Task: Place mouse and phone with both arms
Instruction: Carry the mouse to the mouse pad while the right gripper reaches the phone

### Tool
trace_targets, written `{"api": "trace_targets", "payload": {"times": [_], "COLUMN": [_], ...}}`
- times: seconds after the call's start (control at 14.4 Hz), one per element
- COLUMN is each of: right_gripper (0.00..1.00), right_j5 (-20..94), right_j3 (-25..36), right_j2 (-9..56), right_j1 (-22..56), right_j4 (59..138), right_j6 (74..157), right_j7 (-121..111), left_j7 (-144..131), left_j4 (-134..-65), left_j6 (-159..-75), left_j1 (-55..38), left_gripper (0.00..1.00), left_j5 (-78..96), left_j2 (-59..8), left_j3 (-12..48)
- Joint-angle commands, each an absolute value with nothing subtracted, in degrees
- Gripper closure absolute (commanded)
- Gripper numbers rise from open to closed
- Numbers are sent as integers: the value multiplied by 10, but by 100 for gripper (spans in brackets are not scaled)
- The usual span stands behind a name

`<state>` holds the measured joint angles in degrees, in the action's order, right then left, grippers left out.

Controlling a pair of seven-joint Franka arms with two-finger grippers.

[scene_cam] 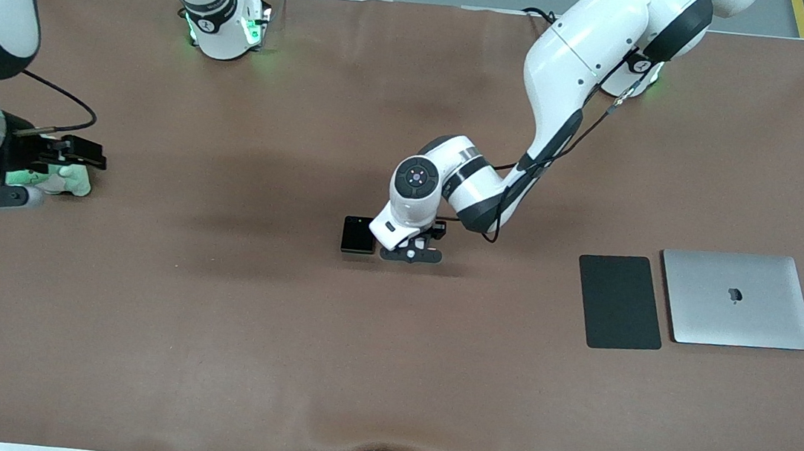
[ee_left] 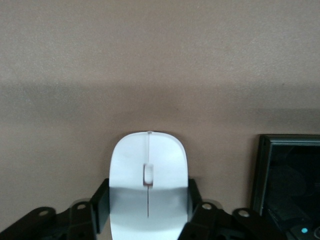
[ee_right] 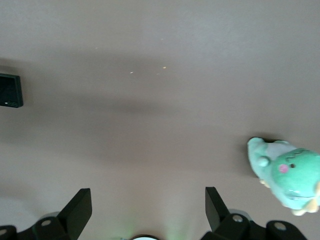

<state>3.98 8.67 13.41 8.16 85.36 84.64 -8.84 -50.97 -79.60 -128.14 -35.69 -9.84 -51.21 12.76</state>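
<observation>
Two fingers of the left hand (ee_left: 148, 212) pinch the mouse (ee_left: 148, 185), seen only at that wrist, beside the phone (scene_cam: 358, 235) mid-table. Right hand (ee_right: 145, 212) moves spread near a green plush toy (ee_right: 287, 172).

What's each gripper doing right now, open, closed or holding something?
Left gripper: shut on the small white oval mouse, beside the black square phone.
Right gripper: open, holding nothing, over the table near the green plush toy.
</observation>
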Motion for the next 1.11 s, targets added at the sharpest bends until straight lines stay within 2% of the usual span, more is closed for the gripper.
{"api": "trace_targets", "payload": {"times": [0.0, 0.42, 0.62, 1.04], "right_gripper": [0, 0, 0, 0], "right_j5": [69, 76, 79, 97], "right_j3": [90, 90, 90, 90], "right_j2": [129, 127, 126, 129], "right_j1": [95, 149, 192, 244], "right_j4": [874, 905, 926, 975], "right_j6": [847, 878, 912, 1017], "right_j7": [-46, -13, 63, 112], "left_j7": [-528, -524, -501, -432], "left_j4": [-781, -781, -783, -803], "left_j6": [-1283, -1277, -1247, -1237], "left_j1": [-364, -351, -314, -233], "left_gripper": [43, 44, 50, 50], "left_j5": [-120, -125, -142, -134], "left_j2": [-519, -496, -460, -381], "left_j3": [122, 122, 125, 131]}}
